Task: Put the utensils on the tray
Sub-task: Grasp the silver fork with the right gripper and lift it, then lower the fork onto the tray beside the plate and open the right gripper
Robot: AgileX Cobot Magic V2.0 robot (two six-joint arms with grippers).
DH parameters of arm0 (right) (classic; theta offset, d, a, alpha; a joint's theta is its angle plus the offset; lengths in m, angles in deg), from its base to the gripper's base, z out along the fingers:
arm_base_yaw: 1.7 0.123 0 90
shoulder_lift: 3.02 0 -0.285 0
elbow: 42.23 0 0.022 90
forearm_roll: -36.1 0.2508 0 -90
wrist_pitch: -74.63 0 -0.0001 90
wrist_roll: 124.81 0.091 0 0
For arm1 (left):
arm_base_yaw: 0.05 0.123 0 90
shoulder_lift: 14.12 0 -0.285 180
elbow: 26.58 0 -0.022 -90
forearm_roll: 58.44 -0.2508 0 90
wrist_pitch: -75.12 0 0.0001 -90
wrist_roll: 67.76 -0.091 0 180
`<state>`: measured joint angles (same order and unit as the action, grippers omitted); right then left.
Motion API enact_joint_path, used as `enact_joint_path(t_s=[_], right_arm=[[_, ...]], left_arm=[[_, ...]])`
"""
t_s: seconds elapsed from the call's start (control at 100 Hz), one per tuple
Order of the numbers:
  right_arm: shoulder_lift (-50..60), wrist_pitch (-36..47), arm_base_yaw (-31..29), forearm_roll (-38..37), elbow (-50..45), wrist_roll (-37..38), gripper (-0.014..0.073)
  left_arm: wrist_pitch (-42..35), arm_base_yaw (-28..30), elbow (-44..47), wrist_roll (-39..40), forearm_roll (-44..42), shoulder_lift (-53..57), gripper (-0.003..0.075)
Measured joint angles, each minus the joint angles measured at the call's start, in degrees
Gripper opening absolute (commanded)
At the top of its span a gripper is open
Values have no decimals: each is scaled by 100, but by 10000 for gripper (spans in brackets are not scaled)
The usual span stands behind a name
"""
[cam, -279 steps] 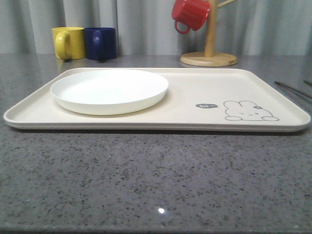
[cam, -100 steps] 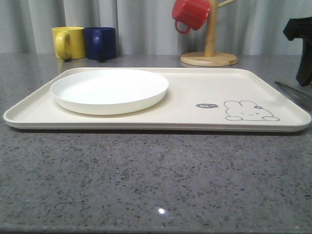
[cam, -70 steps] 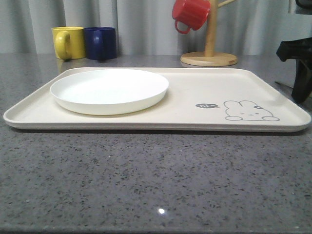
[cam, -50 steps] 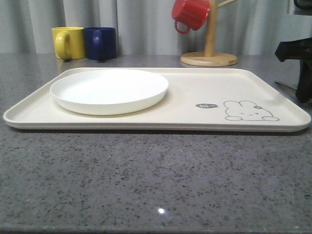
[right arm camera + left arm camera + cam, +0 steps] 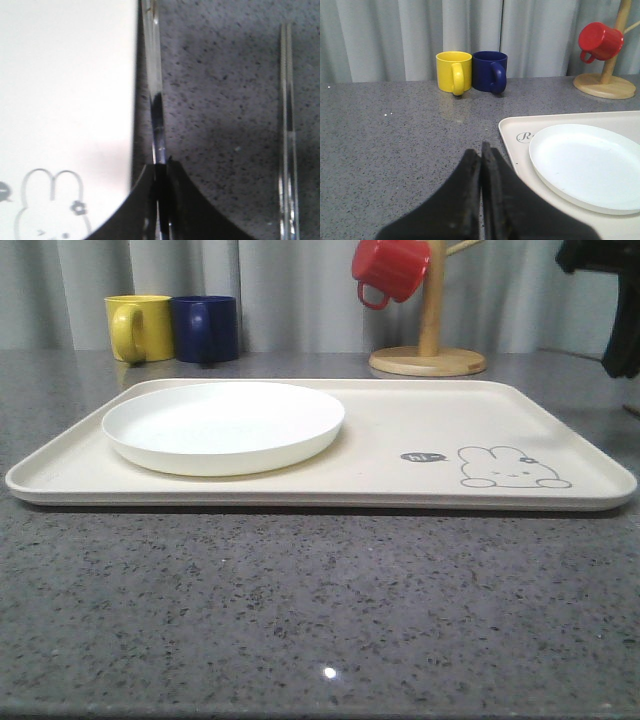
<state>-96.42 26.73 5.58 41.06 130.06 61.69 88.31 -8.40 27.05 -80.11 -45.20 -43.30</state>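
My right gripper [image 5: 161, 167] is shut on one end of a slim shiny silver utensil [image 5: 156, 100], which runs along the right edge of the cream tray [image 5: 65, 75] beside its rabbit drawing [image 5: 50, 200]. A second slim silver utensil [image 5: 286, 125] lies on the grey counter further from the tray. In the front view the right gripper [image 5: 620, 365] hangs above the counter past the tray's [image 5: 320, 498] far right corner. My left gripper [image 5: 481, 150] is shut with nothing in it, over the counter just left of the tray [image 5: 512, 145].
A round white plate [image 5: 224, 425] sits on the tray's left half. A yellow mug [image 5: 138, 327] and a blue mug [image 5: 205, 328] stand behind the tray on the left. A red mug [image 5: 392, 268] hangs on a wooden stand [image 5: 428, 360] at the back right.
The right gripper came in from the right, dropped to the counter beside the tray, and has now risen. One of the thin utensils seen earlier on the counter at the right edge is gone from the front view.
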Motion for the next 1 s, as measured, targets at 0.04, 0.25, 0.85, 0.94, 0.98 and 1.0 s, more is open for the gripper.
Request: enact_joint_path(t_s=[0.04, 0.25, 0.85, 0.94, 0.98, 1.0], right_arm=[[101, -4, 157, 14, 49, 150, 31], [185, 178, 1124, -14, 121, 1205, 28], [-879, 1051, 2678, -1758, 121, 4269, 1], [-992, 1085, 2678, -1813, 121, 4349, 1], [-1042, 1097, 2678, -1824, 121, 4374, 1], [-1062, 1110, 2678, -1824, 121, 4384, 2]], left_arm=[[0, 0, 0, 0, 0, 0, -18], [0, 0, 0, 0, 0, 0, -18], [-8, 0, 0, 0, 0, 0, -18], [-8, 0, 0, 0, 0, 0, -18], [-8, 0, 0, 0, 0, 0, -18], [-8, 0, 0, 0, 0, 0, -18]])
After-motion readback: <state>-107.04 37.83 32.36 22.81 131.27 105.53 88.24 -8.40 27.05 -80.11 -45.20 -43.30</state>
